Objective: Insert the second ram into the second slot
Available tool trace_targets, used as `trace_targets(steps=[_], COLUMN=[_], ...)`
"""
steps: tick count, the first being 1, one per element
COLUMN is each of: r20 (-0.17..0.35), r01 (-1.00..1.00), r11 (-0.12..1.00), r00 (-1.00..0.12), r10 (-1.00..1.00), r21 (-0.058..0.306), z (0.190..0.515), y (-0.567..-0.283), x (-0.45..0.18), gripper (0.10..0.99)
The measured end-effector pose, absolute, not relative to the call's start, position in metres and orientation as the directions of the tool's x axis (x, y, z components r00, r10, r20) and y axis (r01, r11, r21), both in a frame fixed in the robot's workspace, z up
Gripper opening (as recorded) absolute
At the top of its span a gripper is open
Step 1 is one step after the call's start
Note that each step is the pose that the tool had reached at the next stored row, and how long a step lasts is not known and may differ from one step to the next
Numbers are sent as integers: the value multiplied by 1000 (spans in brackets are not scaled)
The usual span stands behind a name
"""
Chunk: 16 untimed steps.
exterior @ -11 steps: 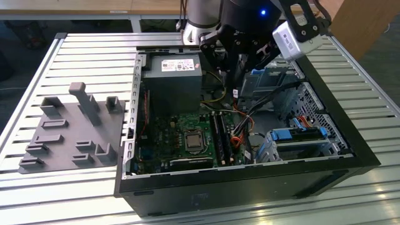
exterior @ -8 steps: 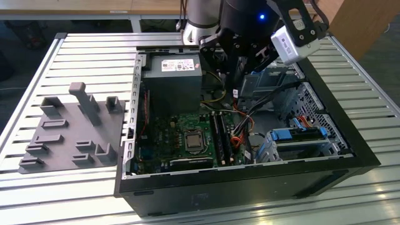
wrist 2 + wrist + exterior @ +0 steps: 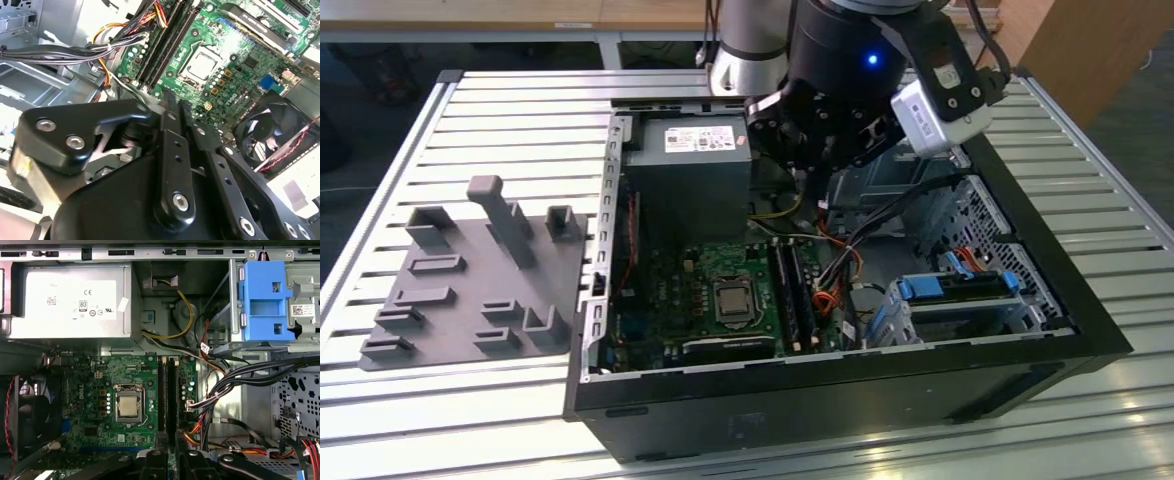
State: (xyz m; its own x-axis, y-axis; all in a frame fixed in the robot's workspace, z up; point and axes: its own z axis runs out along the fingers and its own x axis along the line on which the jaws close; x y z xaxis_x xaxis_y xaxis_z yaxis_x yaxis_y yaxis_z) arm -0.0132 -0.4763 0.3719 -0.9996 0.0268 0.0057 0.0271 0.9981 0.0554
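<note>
The narrowed hand [image 3: 810, 196] looks empty, hanging above the motherboard's memory slots [image 3: 171, 395]. If the second ram tilts or sits off the slot line it could jam, and the nearby cables [image 3: 212, 399] could snag it.

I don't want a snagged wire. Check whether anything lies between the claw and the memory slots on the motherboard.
Nothing visible does. In the first wrist view the claw sits in line with the memory slots. The black cable bundle runs beside the slots, not across them.
</note>
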Motion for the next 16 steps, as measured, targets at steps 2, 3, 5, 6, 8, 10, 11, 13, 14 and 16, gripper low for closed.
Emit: trace_targets(steps=[2,3,5,6,8,10,11,13,14,16], r20=[6,5,5,5,5,5,5,5,5,5], r01=[27,27,27,27,27,27,27,27,27,27], r11=[998,998,998,998,998,998,998,998,998,998], r00=[-1000,-1000,-1000,-1000,-1000,-1000,-1000,-1000,-1000,-1000], r10=[27,27,27,27,27,27,27,27,27,27], r21=[55,55,55,55,55,55,55,55,55,55], z=[368,367,363,362,360,361,361,361,361,361], y=[-476,-476,-476,-476,-476,-476,-476,-476,-476,-476], x=[-13,-13,-13,-13,-13,-13,-13,-13,-13,-13], gripper=[114,114,106,106,106,106,106,106,106,106])
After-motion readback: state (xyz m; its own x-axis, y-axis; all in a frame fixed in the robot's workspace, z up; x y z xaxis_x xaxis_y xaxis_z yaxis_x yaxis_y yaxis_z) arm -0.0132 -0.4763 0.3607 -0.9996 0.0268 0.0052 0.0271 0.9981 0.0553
